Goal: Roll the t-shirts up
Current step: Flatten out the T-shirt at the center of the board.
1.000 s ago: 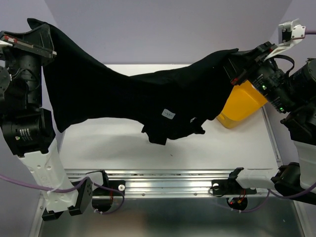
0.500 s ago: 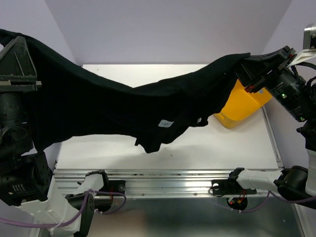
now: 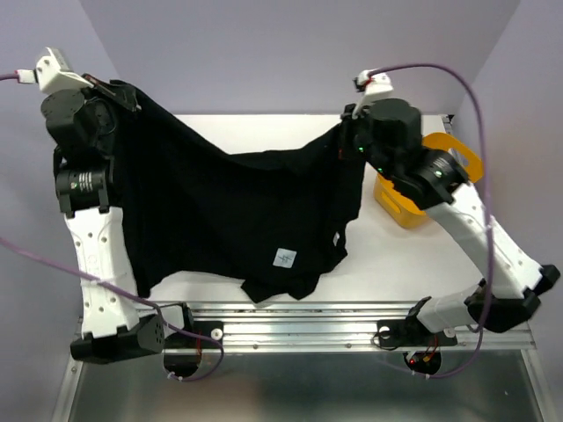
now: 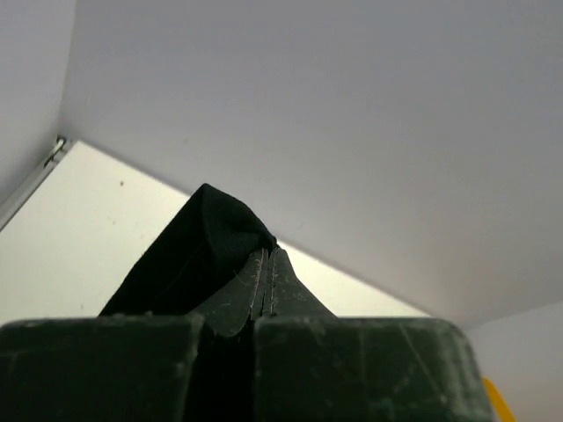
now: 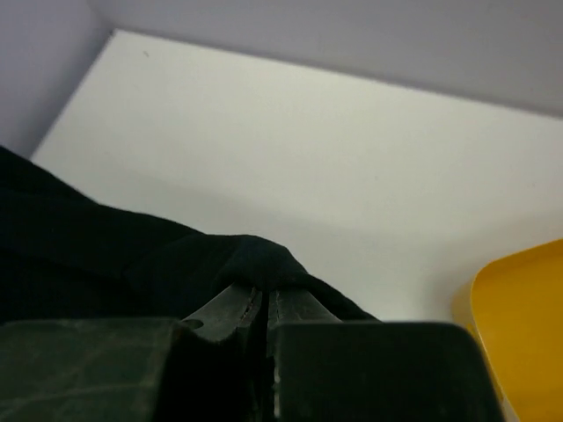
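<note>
A black t-shirt [image 3: 237,220] hangs spread between my two grippers above the white table [image 3: 422,264], its lower hem drooping toward the front edge with a small white label showing. My left gripper [image 3: 123,92] is shut on the shirt's upper left corner, high at the back left. In the left wrist view the cloth [image 4: 193,255] bunches at the closed fingertips [image 4: 266,255]. My right gripper [image 3: 345,132] is shut on the upper right corner near the table's back middle. The right wrist view has fabric [image 5: 255,264] folded over the closed tips [image 5: 264,294].
A yellow plastic tub [image 3: 413,198] stands at the right side of the table, partly behind my right arm; its rim [image 5: 519,308] shows in the right wrist view. Lilac walls close in the back and sides. A metal rail runs along the front edge.
Both arms have moved inward and lower over the table. The right gripper moved left from beyond the tub to the back middle. The shirt, stretched wide before, now hangs narrower and lower.
</note>
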`<state>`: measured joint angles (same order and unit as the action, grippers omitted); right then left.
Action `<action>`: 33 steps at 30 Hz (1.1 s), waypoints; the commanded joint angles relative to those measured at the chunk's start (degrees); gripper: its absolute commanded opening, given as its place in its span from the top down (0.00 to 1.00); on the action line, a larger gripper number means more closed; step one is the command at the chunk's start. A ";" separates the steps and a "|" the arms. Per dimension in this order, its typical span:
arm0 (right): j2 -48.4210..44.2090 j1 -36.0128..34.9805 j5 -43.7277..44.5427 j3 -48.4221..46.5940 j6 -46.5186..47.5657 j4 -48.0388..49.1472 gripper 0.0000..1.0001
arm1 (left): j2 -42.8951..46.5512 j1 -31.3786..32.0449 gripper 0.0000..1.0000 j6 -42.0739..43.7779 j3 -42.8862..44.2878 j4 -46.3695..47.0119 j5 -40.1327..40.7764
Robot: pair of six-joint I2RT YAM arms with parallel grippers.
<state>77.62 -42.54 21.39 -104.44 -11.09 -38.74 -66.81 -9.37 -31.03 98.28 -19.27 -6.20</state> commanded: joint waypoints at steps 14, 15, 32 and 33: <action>8.33 17.93 -19.19 10.58 -0.24 18.17 0.99 | -1.05 0.05 1.00 0.27 -5.81 7.58 -5.31; 8.51 18.46 -19.71 10.23 -0.33 18.17 0.99 | -0.70 0.05 1.00 0.26 -5.91 7.58 -5.49; -10.82 18.46 -31.41 -8.04 6.52 4.47 0.99 | 2.47 -0.04 1.00 0.97 19.64 -0.86 -5.23; -11.35 18.46 -31.67 -9.36 6.61 4.03 0.99 | 2.64 0.05 1.00 0.97 21.06 -1.12 -4.97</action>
<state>71.00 -24.16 -7.60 -107.00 -7.16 -33.45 -67.51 -9.39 -30.83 111.79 -22.20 -11.55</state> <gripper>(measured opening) 0.026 0.018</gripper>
